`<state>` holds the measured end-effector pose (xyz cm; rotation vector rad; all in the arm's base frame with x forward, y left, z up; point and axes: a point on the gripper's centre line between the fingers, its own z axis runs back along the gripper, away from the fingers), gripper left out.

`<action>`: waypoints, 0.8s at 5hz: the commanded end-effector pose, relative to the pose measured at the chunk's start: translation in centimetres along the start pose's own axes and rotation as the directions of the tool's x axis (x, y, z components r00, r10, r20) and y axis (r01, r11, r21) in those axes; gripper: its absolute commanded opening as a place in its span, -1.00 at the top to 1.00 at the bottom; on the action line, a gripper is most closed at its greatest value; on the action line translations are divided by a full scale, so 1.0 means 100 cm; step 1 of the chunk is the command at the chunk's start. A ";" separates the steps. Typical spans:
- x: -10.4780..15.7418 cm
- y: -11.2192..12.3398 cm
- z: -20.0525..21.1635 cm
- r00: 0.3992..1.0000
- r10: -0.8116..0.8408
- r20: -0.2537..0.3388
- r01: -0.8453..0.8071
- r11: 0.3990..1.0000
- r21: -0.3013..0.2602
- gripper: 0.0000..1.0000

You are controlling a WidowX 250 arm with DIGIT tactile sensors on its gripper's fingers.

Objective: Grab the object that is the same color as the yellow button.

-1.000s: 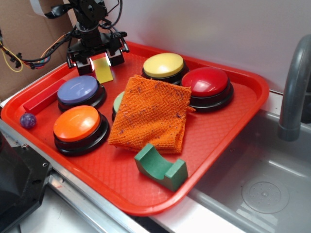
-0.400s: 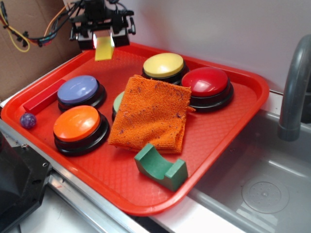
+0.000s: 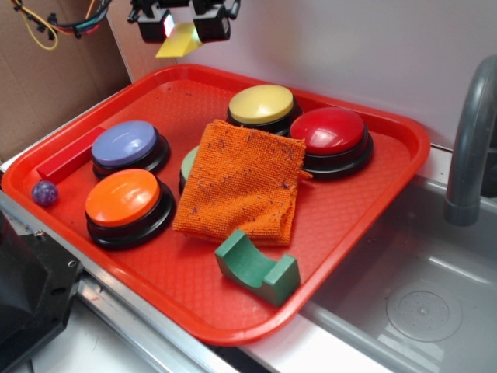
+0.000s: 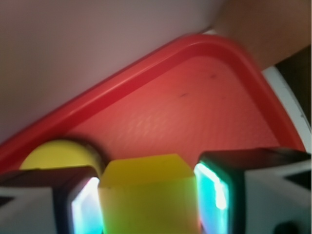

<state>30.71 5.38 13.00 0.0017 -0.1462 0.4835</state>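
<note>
Pincer (image 3: pixel 182 27): clamped on the yellow block (image 3: pixel 177 41), high above the tray (image 3: pixel 388 124), so it clears everything.
Yellow button (image 3: pixel 261 103): colour match, probably untouched.

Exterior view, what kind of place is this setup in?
Probably a toy kitchen sink station used as a robot test bench: a grey faucet over a plastic basin, with a red tray of test objects alongside.

You see a glossy red plastic tray (image 3: pixel 373 194) with a fine pebbled floor. The yellow button (image 3: pixel 261 103) has a smooth, shiny plastic dome. The orange cloth (image 3: pixel 241 183) looks rough and nubbly, with dark specks. The yellow block (image 4: pixel 148 200) looks smooth and matt. The sink (image 3: pixel 411 303) is smooth grey plastic.
</note>
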 end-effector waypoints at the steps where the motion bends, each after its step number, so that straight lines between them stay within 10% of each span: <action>1: -0.032 -0.024 0.055 0.966 -0.252 0.056 0.256 0.963 -0.080 1.00; 4: -0.056 -0.015 0.062 0.988 -0.146 0.050 0.148 0.988 -0.044 1.00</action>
